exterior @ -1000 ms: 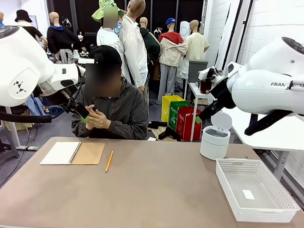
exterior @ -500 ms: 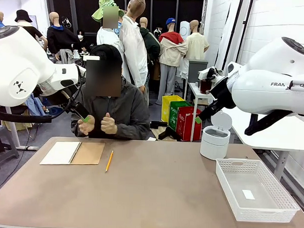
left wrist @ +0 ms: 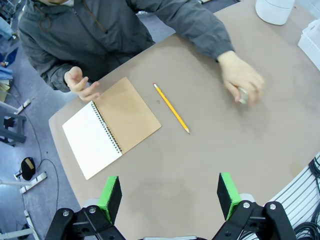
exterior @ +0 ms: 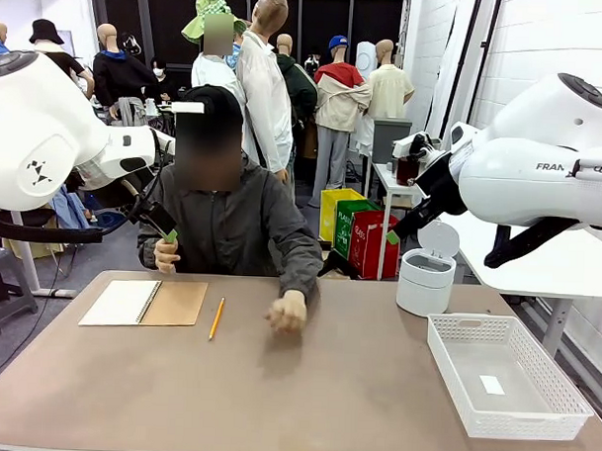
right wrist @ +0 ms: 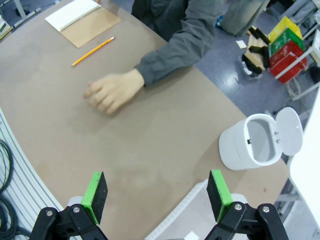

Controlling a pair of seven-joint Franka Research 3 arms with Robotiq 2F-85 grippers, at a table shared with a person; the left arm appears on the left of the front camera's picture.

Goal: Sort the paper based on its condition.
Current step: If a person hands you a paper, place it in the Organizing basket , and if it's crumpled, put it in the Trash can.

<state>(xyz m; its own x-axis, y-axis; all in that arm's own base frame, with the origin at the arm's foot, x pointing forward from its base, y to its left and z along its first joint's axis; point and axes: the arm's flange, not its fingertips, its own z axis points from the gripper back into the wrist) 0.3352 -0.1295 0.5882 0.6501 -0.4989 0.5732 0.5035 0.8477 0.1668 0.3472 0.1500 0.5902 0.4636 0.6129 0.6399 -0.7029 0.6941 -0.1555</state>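
We hang our left claw [left wrist: 169, 192] and right claw [right wrist: 156, 196] wide open and empty above the tabletop [exterior: 324, 404], because the paper [left wrist: 243, 95], which looks scrunched into a little ball, sits under the person's hand [left wrist: 239, 75], near the pencil [left wrist: 171, 108], on its right.

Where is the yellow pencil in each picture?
Front view: the pencil lies left of the middle, just right of the notebook.
Left wrist view: the pencil slants near the middle, right of the notebook.
Right wrist view: the pencil lies at the upper left, just below the notebook.
Shared landmark: the open notebook, always beside the pencil.
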